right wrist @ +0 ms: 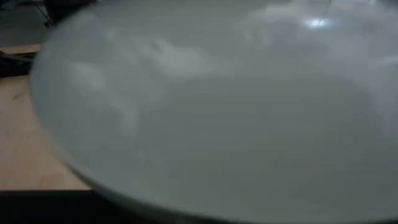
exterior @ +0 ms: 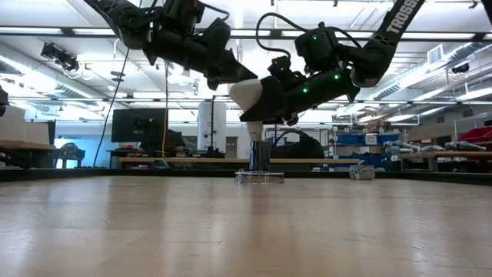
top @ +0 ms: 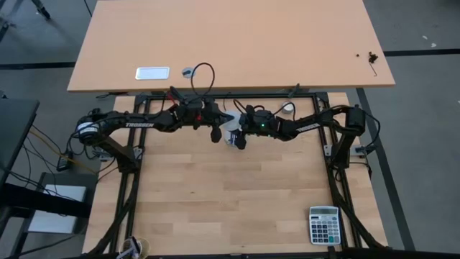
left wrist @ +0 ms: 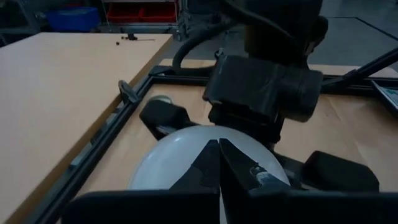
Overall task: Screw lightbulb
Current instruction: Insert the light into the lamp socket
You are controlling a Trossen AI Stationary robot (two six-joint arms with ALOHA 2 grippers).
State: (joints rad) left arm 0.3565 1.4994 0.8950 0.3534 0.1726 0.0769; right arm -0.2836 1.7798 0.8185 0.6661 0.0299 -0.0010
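Observation:
The white lightbulb [exterior: 246, 94] stands neck down over a small socket stand [exterior: 259, 163] on the wooden table. Its neck [exterior: 254, 128] reaches to the socket's top. In the high view the bulb [top: 231, 134] shows between the two grippers at the table's far middle. My right gripper [exterior: 270, 98] comes from the right and is closing on the bulb's head. My left gripper [left wrist: 220, 167] comes from the left, shut, with its tips over the head's top. In the right wrist view the bulb [right wrist: 211, 106] fills the picture. My left gripper's shut fingertips [exterior: 240, 77] lie at the top of the bulb's rounded head [left wrist: 177, 158], slanting down from the table's left; I cannot tell whether they touch it. My right gripper is closing its two fingers [left wrist: 163, 117] on the bulb, one on each side, level from the table's right. The bulb stands roughly upright, neck down on the socket.
A calculator [top: 323, 224] lies at the table's near right corner. The black frame rail [top: 230, 97] runs along the far edge. On the bench beyond it are a white flat thing [top: 152, 73], a small round thing [top: 188, 72] and a black cord [top: 206, 75].

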